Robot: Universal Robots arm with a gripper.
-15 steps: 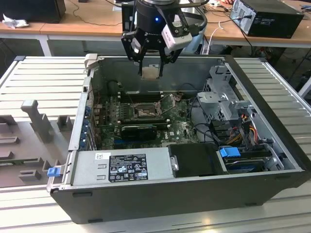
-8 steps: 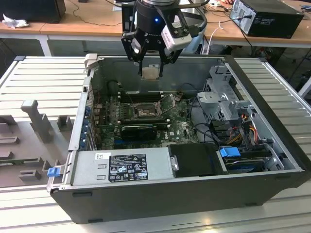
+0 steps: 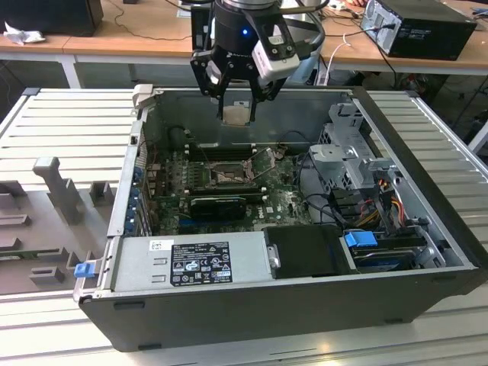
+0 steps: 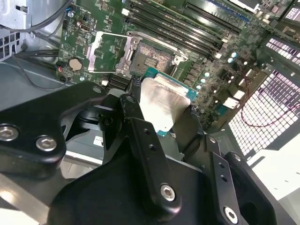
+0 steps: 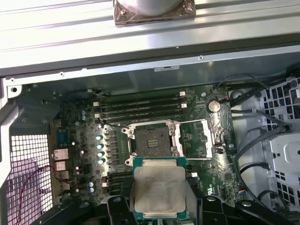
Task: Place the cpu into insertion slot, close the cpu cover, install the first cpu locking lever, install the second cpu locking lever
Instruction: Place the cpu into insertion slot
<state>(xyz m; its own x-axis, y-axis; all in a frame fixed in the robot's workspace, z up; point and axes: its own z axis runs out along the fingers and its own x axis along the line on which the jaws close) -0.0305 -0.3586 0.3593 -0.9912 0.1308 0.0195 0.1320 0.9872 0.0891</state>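
Observation:
In the exterior view my gripper (image 3: 235,97) hangs above the open computer case, shut on the cpu (image 3: 235,113), a pale square chip held flat between the fingers. Both wrist views show the cpu (image 5: 158,187) (image 4: 161,105) clamped by its edges between the black fingers (image 4: 135,105). The insertion slot (image 5: 151,140) (image 4: 152,58) (image 3: 226,175) lies bare on the green board below, well apart from the chip. Beside the slot, the cpu cover (image 5: 199,138) (image 4: 108,51) stands swung open, a silvery frame.
Memory slots (image 5: 140,110) run along one side of the socket and a long black card (image 3: 217,204) along the other. A power supply (image 3: 198,259) fills the case's near side. A drive cage (image 3: 351,160) and cables (image 3: 381,206) are at the exterior view's right.

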